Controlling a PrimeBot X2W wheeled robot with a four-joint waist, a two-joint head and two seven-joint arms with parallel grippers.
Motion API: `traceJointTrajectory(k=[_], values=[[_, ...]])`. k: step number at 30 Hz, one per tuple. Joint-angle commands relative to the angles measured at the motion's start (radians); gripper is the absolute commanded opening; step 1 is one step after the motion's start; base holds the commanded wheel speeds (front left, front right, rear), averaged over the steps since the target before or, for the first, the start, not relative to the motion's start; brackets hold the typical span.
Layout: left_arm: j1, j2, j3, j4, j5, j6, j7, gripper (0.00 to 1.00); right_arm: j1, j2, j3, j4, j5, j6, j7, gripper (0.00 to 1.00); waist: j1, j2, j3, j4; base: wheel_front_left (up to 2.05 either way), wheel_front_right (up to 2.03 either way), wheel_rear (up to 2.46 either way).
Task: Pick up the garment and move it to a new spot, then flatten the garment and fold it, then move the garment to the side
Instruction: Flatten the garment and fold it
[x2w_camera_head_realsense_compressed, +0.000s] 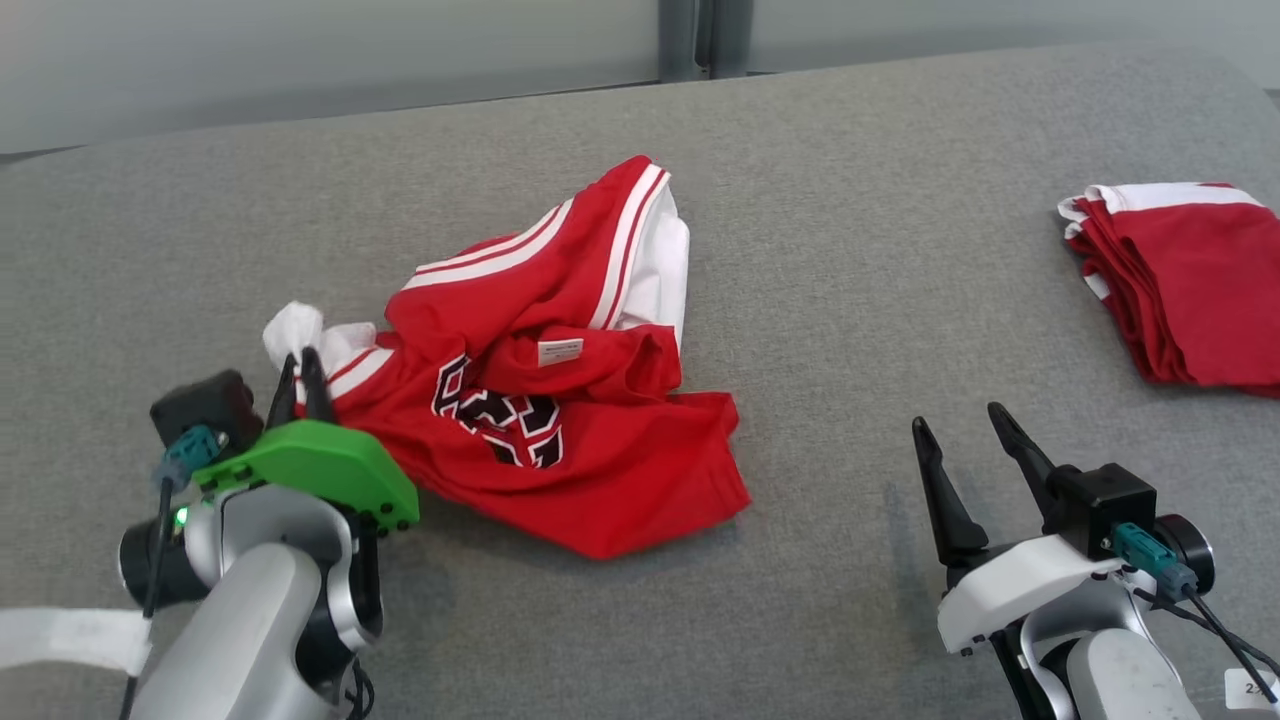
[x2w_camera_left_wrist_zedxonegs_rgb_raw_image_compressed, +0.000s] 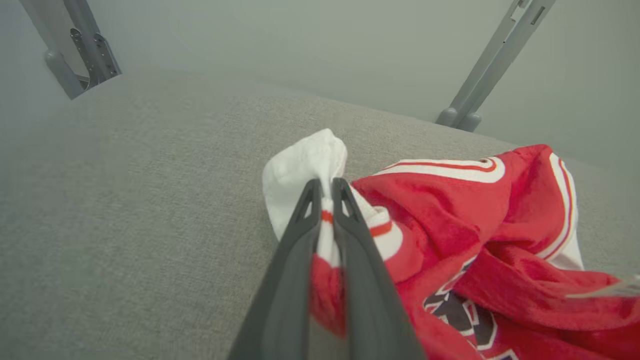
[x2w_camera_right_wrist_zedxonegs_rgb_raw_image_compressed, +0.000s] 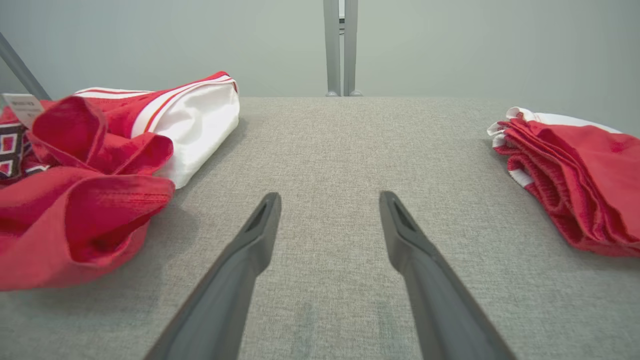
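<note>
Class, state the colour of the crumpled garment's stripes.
White, on the red garment; head view shows it best.

Flat diffuse light, bright, no glare. Faint soft shadows on grey surface (x2w_camera_head_realsense_compressed: 850, 300) along near edge of garment (x2w_camera_head_realsense_compressed: 600, 480) and left of right gripper (x2w_camera_head_realsense_compressed: 957, 417). Left wrist view hazy, far corners soft. Wrist views stretch at edges.

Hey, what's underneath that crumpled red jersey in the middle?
The grey fabric surface runs under the crumpled red jersey on every side. Its folds hide anything else beneath. The left pincer is shut on its white-trimmed edge.
</note>
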Motion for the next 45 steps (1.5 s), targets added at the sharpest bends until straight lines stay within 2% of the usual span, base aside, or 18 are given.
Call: traceJointTrajectory(k=[1,8,11,12,13,17,20,26,31,37,41,45], values=[[0.039,0.012,0.014,-0.015,-0.011,0.016,-0.016,0.00,0.015,-0.002,-0.001,-0.008,-0.011,-0.001,0.005,1.00,0.0000,0.0000,-0.033,0.040,0.00,0.00,0.00],[0.197,0.004,0.072,-0.044,-0.048,0.066,-0.086,0.00,0.035,-0.002,0.005,-0.028,-0.015,-0.001,0.023,1.00,0.0000,0.0000,-0.057,0.053,0.00,0.00,0.00],[0.258,-0.006,0.094,-0.032,-0.076,0.068,-0.107,0.00,0.037,-0.002,0.009,-0.030,-0.015,-0.001,0.029,1.00,0.0000,0.0000,-0.068,0.052,0.00,0.00,0.00],[0.276,-0.013,0.104,-0.030,-0.088,0.062,-0.118,0.62,0.040,-0.002,0.009,-0.031,-0.015,-0.001,0.031,1.00,0.0000,0.0000,-0.070,0.053,0.00,0.00,0.00],[0.289,-0.019,0.116,-0.028,-0.094,0.056,-0.132,1.00,0.044,-0.002,0.009,-0.031,-0.015,-0.001,0.030,1.00,0.0000,0.0000,-0.074,0.053,0.00,0.00,0.00],[0.354,-0.061,0.186,-0.030,-0.150,0.007,-0.197,1.00,0.052,-0.002,0.008,-0.035,-0.012,-0.001,0.031,1.00,0.0000,0.0000,-0.085,0.060,0.00,0.00,0.00],[0.377,-0.060,0.225,-0.034,-0.139,-0.019,-0.218,1.00,0.057,-0.002,0.007,-0.036,-0.008,-0.001,0.030,1.00,0.0000,0.0000,-0.091,0.068,0.00,0.00,0.00],[0.377,-0.033,0.242,-0.073,-0.066,-0.082,-0.232,1.00,0.065,-0.002,0.004,-0.032,-0.005,-0.001,0.033,1.00,0.0000,0.0000,-0.110,0.087,0.00,0.00,0.00],[0.356,-0.026,0.261,-0.114,0.052,-0.145,-0.234,1.00,0.071,-0.002,-0.004,-0.035,-0.003,-0.001,0.033,1.00,0.0000,0.0000,-0.124,0.110,0.00,0.00,0.00],[0.386,-0.089,0.319,-0.174,0.254,-0.275,-0.233,1.00,0.075,-0.002,-0.013,-0.038,-0.004,-0.001,0.035,1.00,0.0000,0.0000,-0.134,0.143,0.00,0.00,0.00],[0.417,-0.138,0.341,-0.213,0.380,-0.386,-0.233,1.00,0.081,-0.002,-0.004,-0.036,0.000,-0.001,0.046,1.00,0.0000,0.0000,-0.140,0.166,0.00,0.00,0.00],[0.458,-0.185,0.373,-0.238,0.482,-0.476,-0.232,1.00,0.087,-0.002,0.015,-0.032,0.004,-0.001,0.065,1.00,0.0000,0.0000,-0.148,0.191,0.00,0.00,0.00]])
